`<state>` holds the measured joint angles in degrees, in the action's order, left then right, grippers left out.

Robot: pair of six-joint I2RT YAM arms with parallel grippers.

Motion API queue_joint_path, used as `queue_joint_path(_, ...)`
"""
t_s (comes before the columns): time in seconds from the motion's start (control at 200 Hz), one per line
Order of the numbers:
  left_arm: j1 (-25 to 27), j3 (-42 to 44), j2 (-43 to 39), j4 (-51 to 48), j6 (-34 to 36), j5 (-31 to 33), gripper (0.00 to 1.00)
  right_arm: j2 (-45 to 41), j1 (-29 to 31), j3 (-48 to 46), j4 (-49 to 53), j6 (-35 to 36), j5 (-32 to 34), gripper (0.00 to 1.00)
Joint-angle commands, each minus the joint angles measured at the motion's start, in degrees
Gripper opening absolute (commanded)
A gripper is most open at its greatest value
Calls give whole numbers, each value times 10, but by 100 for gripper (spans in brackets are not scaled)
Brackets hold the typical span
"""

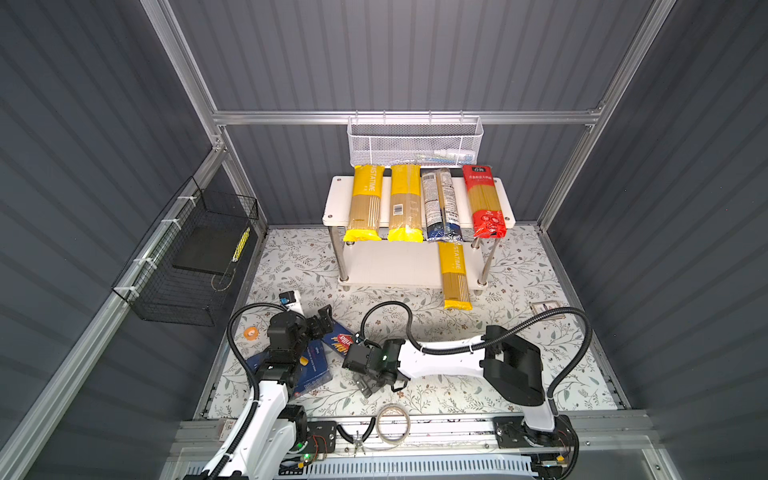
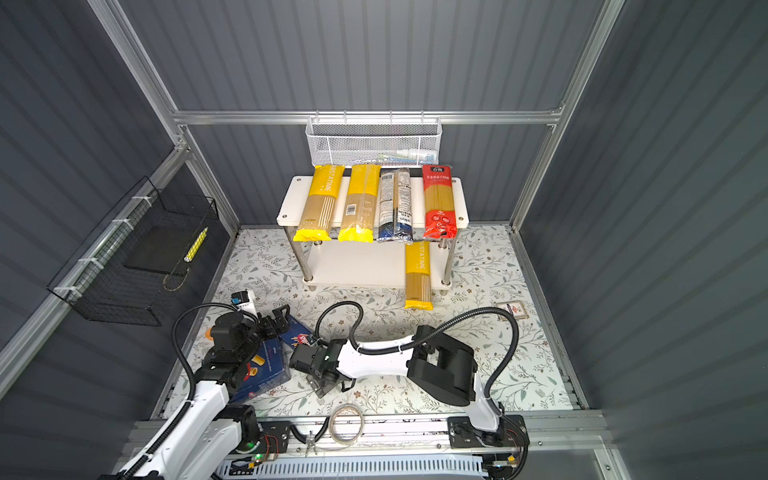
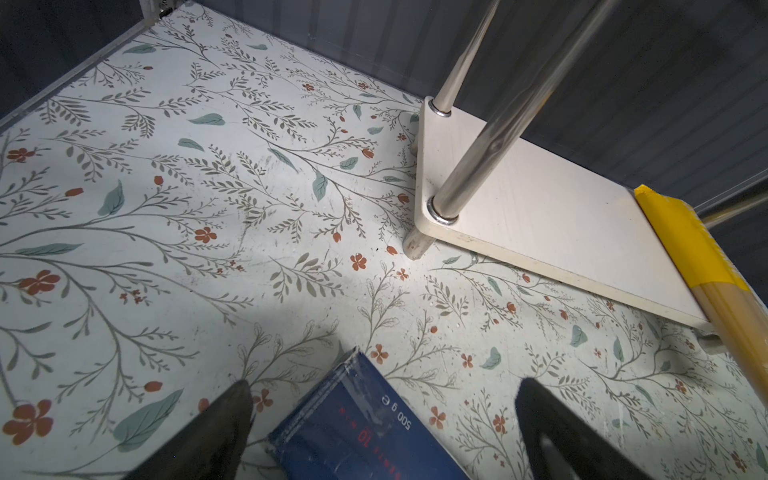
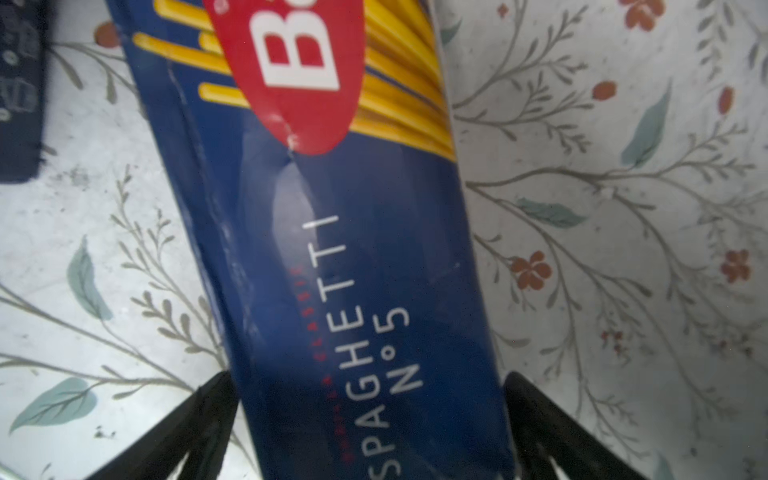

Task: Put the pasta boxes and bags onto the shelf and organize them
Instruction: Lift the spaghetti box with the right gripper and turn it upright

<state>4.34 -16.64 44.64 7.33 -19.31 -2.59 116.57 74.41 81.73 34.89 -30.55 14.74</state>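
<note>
Jaws of the right gripper (image 4: 365,376), standing wide apart astride the SPAGHETTI box (image 4: 332,208) on the floral mat (image 4: 602,232), should be centred and closed gently across its width (the carton is creased) before transfer to the shelf (image 1: 386,266).

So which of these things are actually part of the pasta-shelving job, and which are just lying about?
Job: white two-tier shelf; three yellow spaghetti bags; red spaghetti bag; clear bag with dark-blue end; Barilla spaghetti box; wide Barilla box.

Lying about: white mesh basket; black wire basket; orange tape roll; clear tape roll; pliers.
</note>
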Motion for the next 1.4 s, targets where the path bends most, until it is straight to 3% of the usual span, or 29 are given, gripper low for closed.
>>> queue_joint_path(0.0,-1,-12,2,4,6,-10,100,-18,-24,-12,12,94,-6,99)
queue_joint_path(0.14,-1,-15,0,1,8,-9,100,-11,-30,-8,-14,146,-31,99)
queue_joint_path(0.52,-1,-18,13,3,7,-12,100,21,-60,9,-57,151,-84,99)
queue_joint_path(0.69,-1,-18,13,3,7,-14,100,32,-60,13,-44,148,-74,99)
queue_joint_path(0.835,-1,-19,14,3,6,-15,100,43,-54,19,-25,127,-26,99)
queue_joint_path(1.116,-1,-21,26,8,3,-20,100,41,-52,2,-28,102,-24,98)
queue_joint_path(1.396,-1,-25,26,9,6,-32,100,22,-52,-28,-62,74,-37,86)
